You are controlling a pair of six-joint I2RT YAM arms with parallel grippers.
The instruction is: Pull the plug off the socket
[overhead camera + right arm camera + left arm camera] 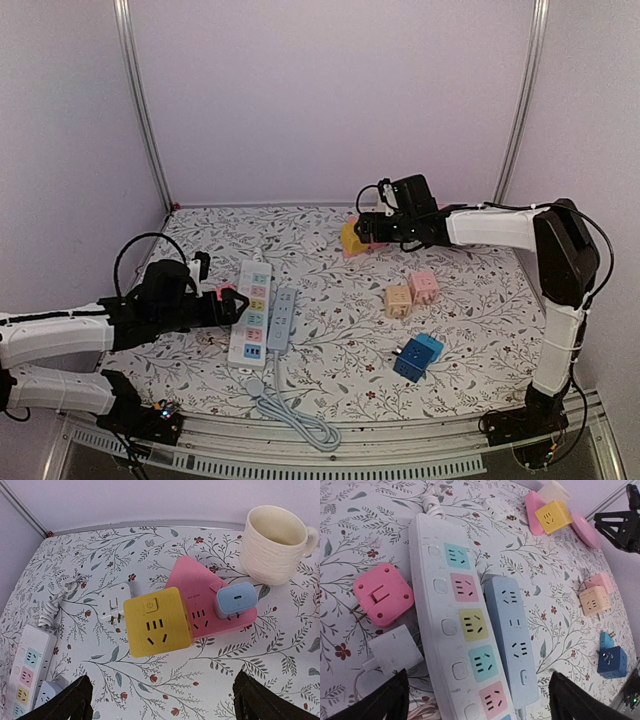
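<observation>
Pink plug (382, 594) lies loose (prongs partly hidden); left gripper (479, 696) and right gripper (161, 700) gape, fingers (380, 700) cropped.

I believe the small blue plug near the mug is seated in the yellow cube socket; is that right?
Not quite: the small blue plug near the mug is seated in the pink socket, not the yellow cube socket beside it, as the right wrist view shows.

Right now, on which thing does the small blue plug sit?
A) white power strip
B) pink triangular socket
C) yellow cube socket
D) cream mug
B: the blue plug sits on the face of the pink triangular socket, next to the yellow cube socket, not on it.
</observation>
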